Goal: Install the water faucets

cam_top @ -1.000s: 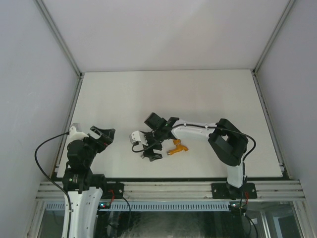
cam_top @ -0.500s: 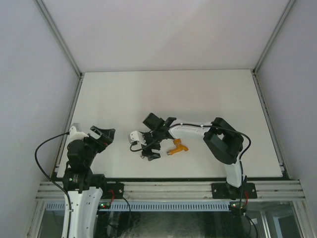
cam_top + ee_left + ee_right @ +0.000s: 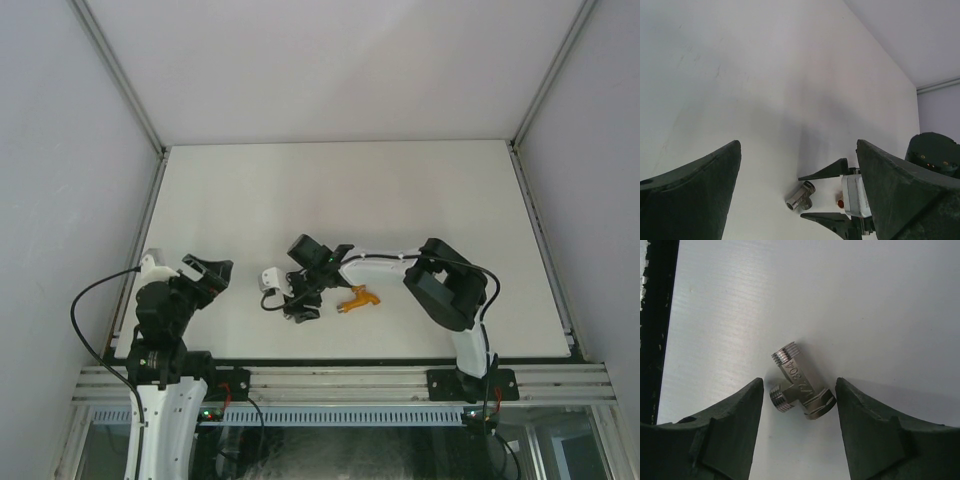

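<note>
The orange-yellow faucet (image 3: 357, 298) lies on the white table, just right of my right gripper (image 3: 298, 302). A grey metal tee fitting (image 3: 800, 385) with threaded ends, stamped 304, lies flat between the right gripper's (image 3: 799, 390) open fingers; neither finger touches it. The left wrist view shows the same fitting (image 3: 801, 196) between those two black fingertips (image 3: 825, 172), with a small orange spot (image 3: 840, 203) behind. My left gripper (image 3: 207, 272) is open and empty at the table's left front, well apart from both parts; its jaws stand wide in its own view (image 3: 799, 145).
The table's black front edge (image 3: 657, 330) runs close to the fitting on the near side. The enclosure's grey walls (image 3: 70, 150) stand left, right and behind. The right arm's white link (image 3: 385, 262) stretches over the table behind the faucet.
My right gripper has shifted slightly left and the right arm's elbow has swung left with it. The faucet and the left arm have not moved.
</note>
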Available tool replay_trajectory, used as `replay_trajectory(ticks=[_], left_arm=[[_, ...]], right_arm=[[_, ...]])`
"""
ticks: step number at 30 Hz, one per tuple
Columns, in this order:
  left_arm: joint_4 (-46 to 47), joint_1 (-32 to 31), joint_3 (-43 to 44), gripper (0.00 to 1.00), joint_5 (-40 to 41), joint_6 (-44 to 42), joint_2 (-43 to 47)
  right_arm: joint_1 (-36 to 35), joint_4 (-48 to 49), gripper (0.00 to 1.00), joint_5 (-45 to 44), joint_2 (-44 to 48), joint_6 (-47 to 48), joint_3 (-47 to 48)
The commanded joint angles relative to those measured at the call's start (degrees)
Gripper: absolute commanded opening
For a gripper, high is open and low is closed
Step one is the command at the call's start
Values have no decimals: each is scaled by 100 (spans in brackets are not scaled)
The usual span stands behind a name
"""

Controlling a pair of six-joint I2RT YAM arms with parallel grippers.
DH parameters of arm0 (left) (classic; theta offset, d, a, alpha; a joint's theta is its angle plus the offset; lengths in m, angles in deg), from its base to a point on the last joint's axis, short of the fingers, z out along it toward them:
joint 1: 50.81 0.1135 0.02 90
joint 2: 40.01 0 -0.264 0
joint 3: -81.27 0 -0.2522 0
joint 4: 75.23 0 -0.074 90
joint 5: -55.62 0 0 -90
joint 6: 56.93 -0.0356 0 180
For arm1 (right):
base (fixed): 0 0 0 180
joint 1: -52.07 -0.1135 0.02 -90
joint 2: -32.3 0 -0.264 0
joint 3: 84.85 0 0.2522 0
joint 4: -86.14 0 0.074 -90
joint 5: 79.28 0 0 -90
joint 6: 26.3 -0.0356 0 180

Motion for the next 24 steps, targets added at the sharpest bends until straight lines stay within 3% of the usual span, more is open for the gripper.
replay_trajectory(ticks=[1,4,8,16,19,21,24], left_arm=[[64,44,173,100,67,-60,-30],[145,49,109,100,5,-34,-79],[143,44,112,100,-52,-70,-139],[123,49,66,100,3,-59,-111],[129,48,59,100,8,-32,-122],[104,50,56,100,1,2,-137],[122,45,20,100,-119,-19,-153]], right_arm=[[-198,953,61,-394,494,-553,-860],[-288,1635,63,-571,739,-730,-1326],[-348,1780,63,-681,825,-797,-1457],[-400,2144,48,-817,836,-1051,-1542],[-450,2290,38,-967,841,-1129,-1568],[-482,2371,18,-1065,894,-1137,-1605],[-480,2677,6,-1350,1146,-1386,-1762]])
